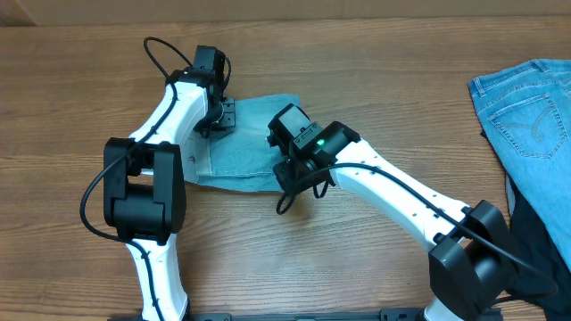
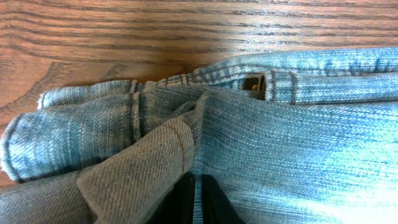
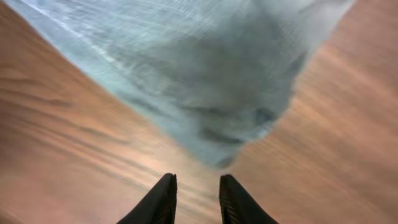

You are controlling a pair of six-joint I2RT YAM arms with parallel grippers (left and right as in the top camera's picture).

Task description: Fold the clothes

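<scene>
**Two claws at the pale shorts**

We see the pale shorts (image 1: 252, 143) lying folded on the worktop (image 1: 80, 71), left of the medium-blue jeans (image 1: 531, 102). At the shorts' left end, the left claw (image 2: 198, 198) is clamped on a fold of denim. At their right edge, the right claw (image 3: 196, 198) hangs with fingers apart, holding nothing.

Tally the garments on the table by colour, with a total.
Pale light-blue denim shorts: 1
Medium-blue jeans: 1
Dark garment: 1
Total: 3
</scene>
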